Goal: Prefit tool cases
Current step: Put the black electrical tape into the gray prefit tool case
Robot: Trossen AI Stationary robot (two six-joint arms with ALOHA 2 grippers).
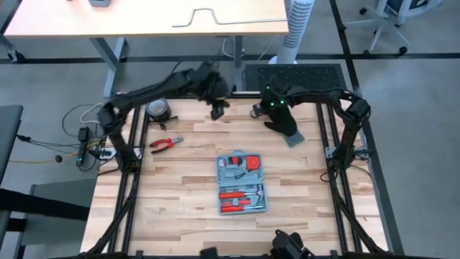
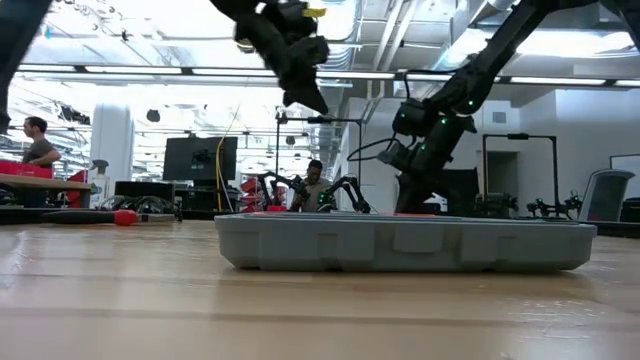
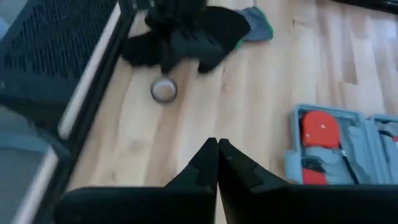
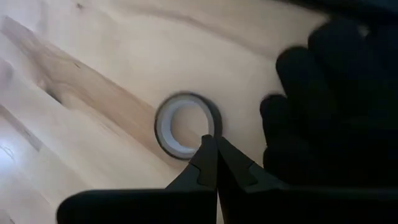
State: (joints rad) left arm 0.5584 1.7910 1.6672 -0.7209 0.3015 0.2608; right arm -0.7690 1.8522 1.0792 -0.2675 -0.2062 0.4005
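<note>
The blue-grey tool case (image 1: 241,183) lies open on the middle of the wooden table, with red and grey tools in its recesses; it also shows in the low view (image 2: 400,240) and the left wrist view (image 3: 342,146). My left gripper (image 1: 218,109) hangs shut above the far part of the table, empty (image 3: 217,144). My right gripper (image 1: 257,110) is shut too (image 4: 216,142), hovering over a small grey tape ring (image 4: 185,124) that lies flat on the table beside a black glove (image 1: 286,124).
Red-handled pliers (image 1: 167,143) lie left of the case. A dark tape roll (image 1: 159,110) sits at the far left corner. The black frame rails (image 1: 133,180) run along both table sides. Bare wood shows around the case.
</note>
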